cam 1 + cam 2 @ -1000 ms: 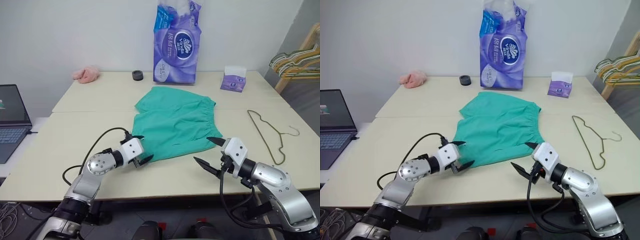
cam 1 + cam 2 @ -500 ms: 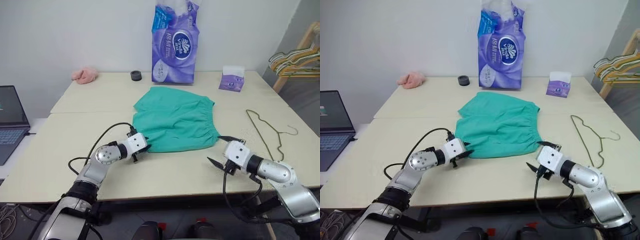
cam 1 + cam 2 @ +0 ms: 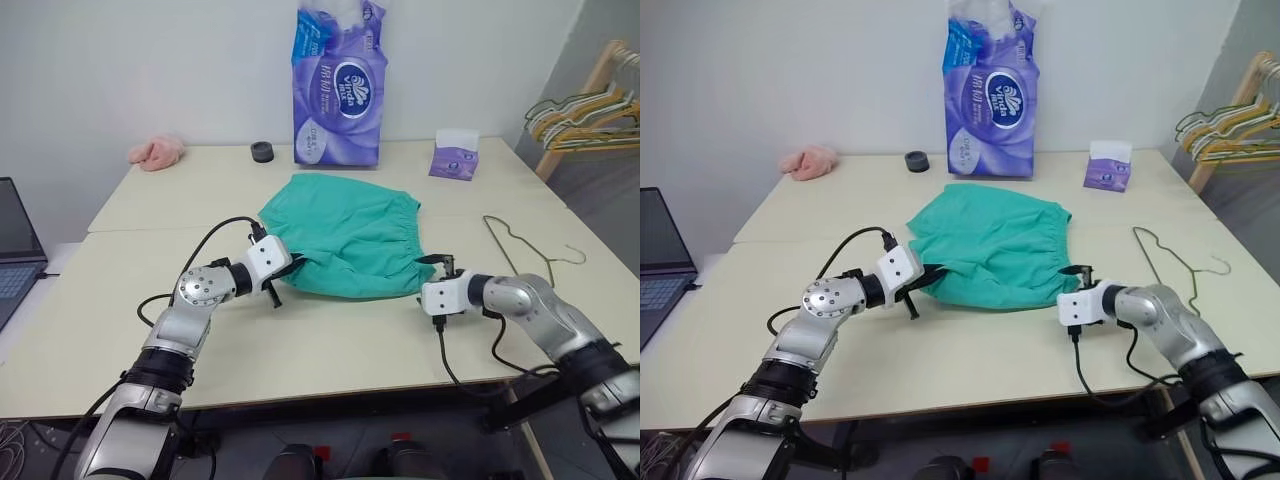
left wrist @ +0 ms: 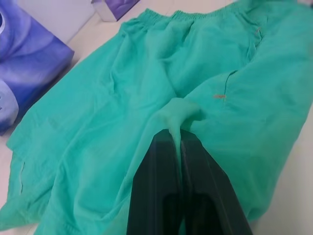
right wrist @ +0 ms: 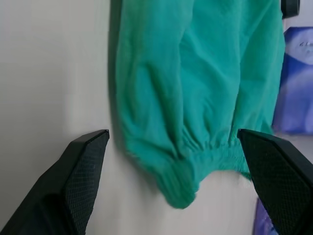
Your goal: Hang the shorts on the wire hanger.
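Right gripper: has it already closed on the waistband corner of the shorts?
No. The right gripper is open, its fingers spread wide apart either side of the shorts corner.

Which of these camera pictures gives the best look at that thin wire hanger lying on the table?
The right eye view: most of the wire hanger shows, lying flat right of the shorts, hook included. The left eye view shows it too, nearer the edge.

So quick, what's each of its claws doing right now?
Left gripper: shut on the shorts.
Right gripper: open, holding nothing, at the shorts' corner.
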Robot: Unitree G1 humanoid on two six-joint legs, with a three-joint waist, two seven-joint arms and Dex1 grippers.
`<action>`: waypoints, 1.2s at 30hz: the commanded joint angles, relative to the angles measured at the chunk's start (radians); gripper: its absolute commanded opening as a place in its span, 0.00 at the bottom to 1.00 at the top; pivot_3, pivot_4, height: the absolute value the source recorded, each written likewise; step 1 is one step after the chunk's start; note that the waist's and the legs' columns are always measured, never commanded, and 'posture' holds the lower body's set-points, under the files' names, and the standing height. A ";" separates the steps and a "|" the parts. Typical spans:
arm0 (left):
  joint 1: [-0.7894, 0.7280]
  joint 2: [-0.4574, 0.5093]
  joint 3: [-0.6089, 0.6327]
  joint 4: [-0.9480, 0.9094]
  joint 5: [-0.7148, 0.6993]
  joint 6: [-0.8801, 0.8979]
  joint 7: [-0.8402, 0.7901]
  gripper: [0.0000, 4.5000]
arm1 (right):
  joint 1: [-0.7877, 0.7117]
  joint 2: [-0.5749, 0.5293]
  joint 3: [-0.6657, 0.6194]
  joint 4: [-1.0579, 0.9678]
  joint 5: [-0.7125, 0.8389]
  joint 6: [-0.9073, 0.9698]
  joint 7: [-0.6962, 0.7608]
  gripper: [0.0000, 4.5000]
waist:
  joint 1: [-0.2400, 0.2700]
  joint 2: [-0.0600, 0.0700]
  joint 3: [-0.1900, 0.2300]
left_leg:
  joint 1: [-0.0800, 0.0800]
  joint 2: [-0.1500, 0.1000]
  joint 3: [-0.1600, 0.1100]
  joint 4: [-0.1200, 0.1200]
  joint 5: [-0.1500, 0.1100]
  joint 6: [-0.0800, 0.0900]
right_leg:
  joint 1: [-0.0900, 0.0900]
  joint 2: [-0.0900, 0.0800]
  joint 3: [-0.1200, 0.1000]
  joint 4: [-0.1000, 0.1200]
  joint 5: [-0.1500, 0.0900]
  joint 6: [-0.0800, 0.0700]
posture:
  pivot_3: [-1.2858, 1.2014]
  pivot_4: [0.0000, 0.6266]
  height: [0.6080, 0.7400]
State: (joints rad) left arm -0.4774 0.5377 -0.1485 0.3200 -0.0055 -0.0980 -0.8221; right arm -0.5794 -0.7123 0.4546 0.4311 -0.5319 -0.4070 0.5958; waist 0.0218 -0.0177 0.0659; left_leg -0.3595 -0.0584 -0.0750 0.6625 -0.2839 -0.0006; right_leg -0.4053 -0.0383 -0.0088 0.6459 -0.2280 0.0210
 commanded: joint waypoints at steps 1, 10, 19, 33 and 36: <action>-0.020 0.021 0.034 -0.045 -0.028 0.005 -0.018 0.00 | -0.060 0.035 0.029 0.118 -0.070 -0.036 -0.062 0.91 | 0.000 0.000 0.000 | 0.000 0.000 0.000 0.000 0.000 0.000 | 0.000 0.000 0.000 0.000 0.000 0.000 | 0.53 0.03 1.00; -0.024 0.059 0.052 -0.016 -0.033 -0.018 -0.041 0.00 | -0.082 0.075 -0.004 0.175 -0.052 -0.049 -0.084 0.26 | 0.000 0.000 0.000 | 0.000 0.000 0.000 0.000 0.000 0.000 | 0.000 0.000 0.001 0.001 0.000 -0.001 | 0.54 0.03 1.00; 0.107 0.186 -0.021 -0.127 -0.084 0.045 -0.325 0.00 | 0.020 0.034 -0.080 -0.046 0.147 0.043 0.146 0.01 | -0.004 0.001 -0.001 | 0.000 0.000 0.001 0.000 0.000 0.000 | -0.001 0.000 0.001 0.001 0.000 -0.001 | 0.53 0.02 1.00; 0.501 0.453 -0.091 -0.636 -0.259 0.367 -0.596 0.00 | 0.424 -0.265 -0.190 -0.764 0.486 0.501 0.572 0.01 | 0.001 0.002 0.000 | 0.000 0.001 0.001 0.001 -0.003 0.005 | 0.000 0.000 0.000 0.000 -0.003 0.003 | 0.51 0.04 1.00; 0.517 0.473 -0.088 -0.657 -0.266 0.389 -0.597 0.00 | 0.455 -0.298 -0.192 -0.825 0.511 0.556 0.598 0.01 | 0.002 0.003 0.000 | 0.001 0.002 0.001 0.001 -0.003 0.005 | 0.001 0.000 -0.001 0.000 -0.004 0.004 | 0.51 0.04 1.00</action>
State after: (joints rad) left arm 0.0366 0.9860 -0.2520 -0.3147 -0.2656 0.2767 -1.4083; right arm -0.1243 -0.9880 0.3066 -0.3577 -0.0414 0.1150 1.1776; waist 0.0234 -0.0147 0.0664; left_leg -0.3585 -0.0568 -0.0741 0.6632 -0.2872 0.0047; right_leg -0.4042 -0.0384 -0.0096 0.6459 -0.2320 0.0251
